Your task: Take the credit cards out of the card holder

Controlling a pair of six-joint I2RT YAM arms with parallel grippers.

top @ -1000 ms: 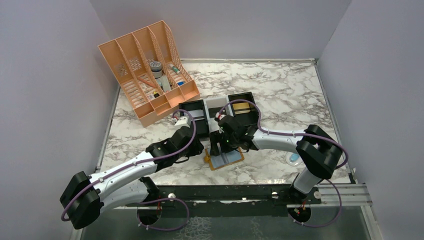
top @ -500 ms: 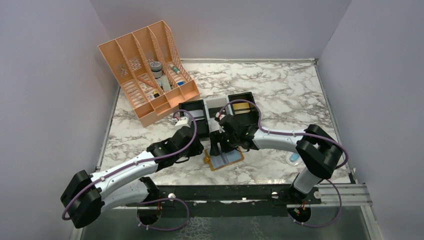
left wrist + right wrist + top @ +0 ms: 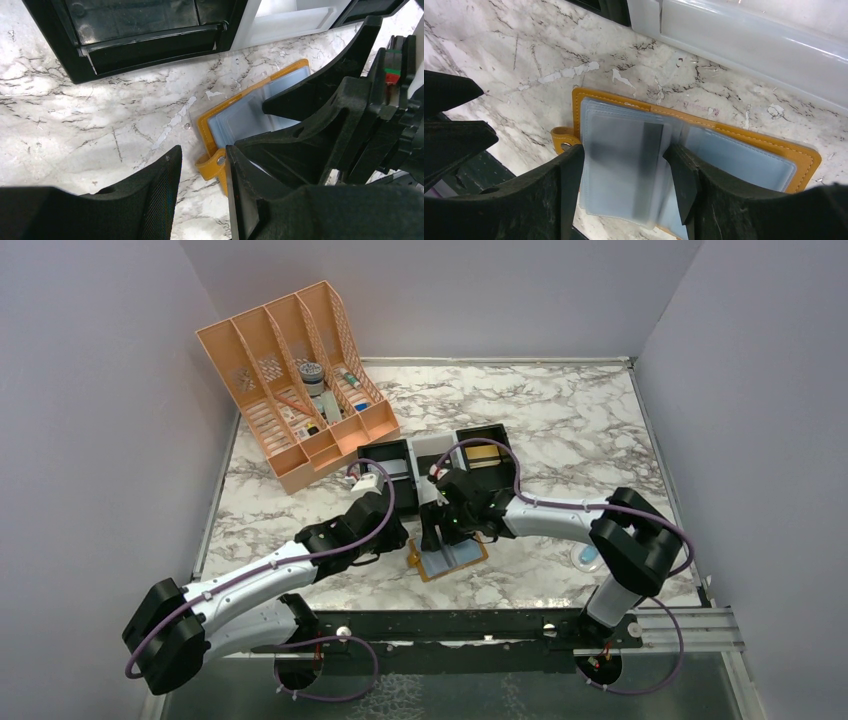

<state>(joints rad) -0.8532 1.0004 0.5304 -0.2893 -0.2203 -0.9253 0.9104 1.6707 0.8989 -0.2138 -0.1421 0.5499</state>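
So the right claw [image 3: 624, 155] is standing pretty wide, straddling a pale striped leaf of the credit cards [image 3: 619, 192]. Both fingers are brushing its edges, but I can't tell if it's really pinching. The left claw [image 3: 202, 152] is sitting partly open, gripping nothing, with the snap tab [image 3: 209, 167] lying below its fingertips. The card holder [image 3: 736, 160] is lying open on the marble table [image 3: 560, 420], just at 6 o'clock of the bins [image 3: 395, 468]. From overhead its long axis is running 8 to 2 o'clock, tab pointing toward 9.
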